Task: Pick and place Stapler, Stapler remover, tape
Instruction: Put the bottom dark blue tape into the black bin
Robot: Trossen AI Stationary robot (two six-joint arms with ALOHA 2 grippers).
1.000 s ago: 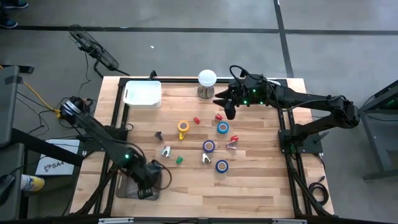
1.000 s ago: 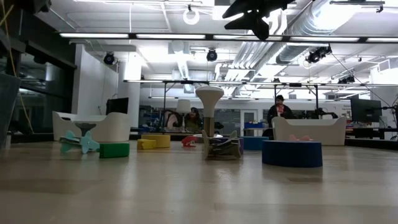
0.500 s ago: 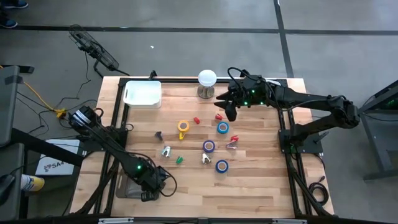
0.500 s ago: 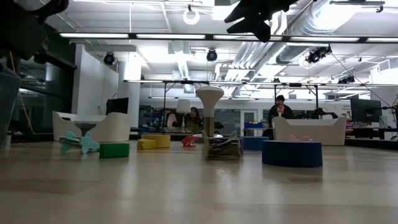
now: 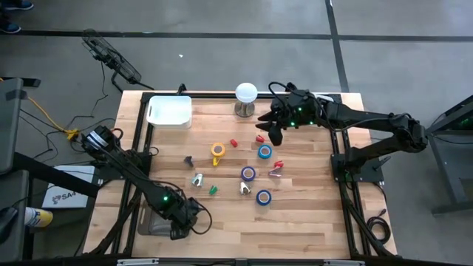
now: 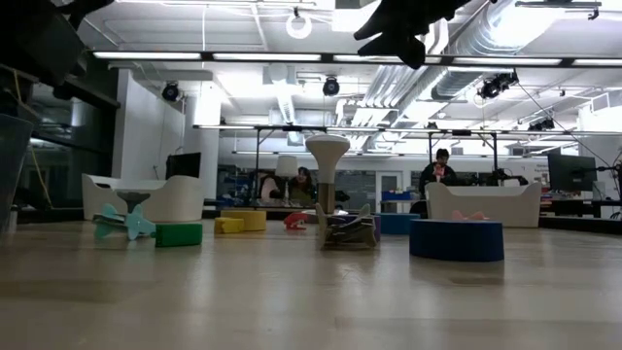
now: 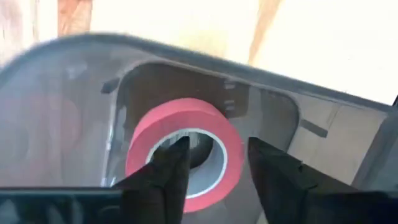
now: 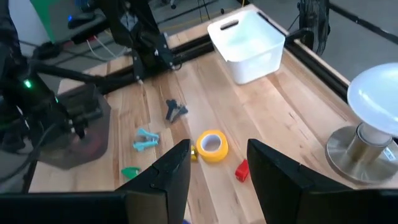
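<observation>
My left gripper [image 5: 181,219] is open at the table's near left, over a grey see-through container [image 5: 151,224]. In the left wrist view a pink tape roll [image 7: 186,115] lies flat on the container's floor [image 7: 74,99] below my left gripper [image 7: 214,155]. My right gripper [image 5: 273,131] hangs open above the far right of the table, over a small red piece [image 5: 260,137]. Flat on the wood lie a yellow-orange roll [image 5: 217,150], a purple roll [image 5: 248,174] and two blue rolls [image 5: 264,152] [image 5: 263,197]. A red and silver remover [image 5: 276,167] lies between them. My left gripper has just let go of the pink roll. One finger [image 7: 174,165] stands over the roll's open centre [image 7: 199,149] and the other [image 7: 270,171] outside its wall. I cannot tell whether either finger touches the roll, which lies on the container's floor.
A white bin [image 5: 169,111] and a white-domed stand [image 5: 246,94] stand at the far edge. Small silvery [image 5: 197,179], green [image 5: 213,190], dark [image 5: 189,159] and red [image 5: 233,142] pieces lie among the rolls. Bare wood lies along the near right. People sit in the room behind.
My left arm has come down a little, its gripper staying over the grey container. My right gripper has kept nearly still above the table.
</observation>
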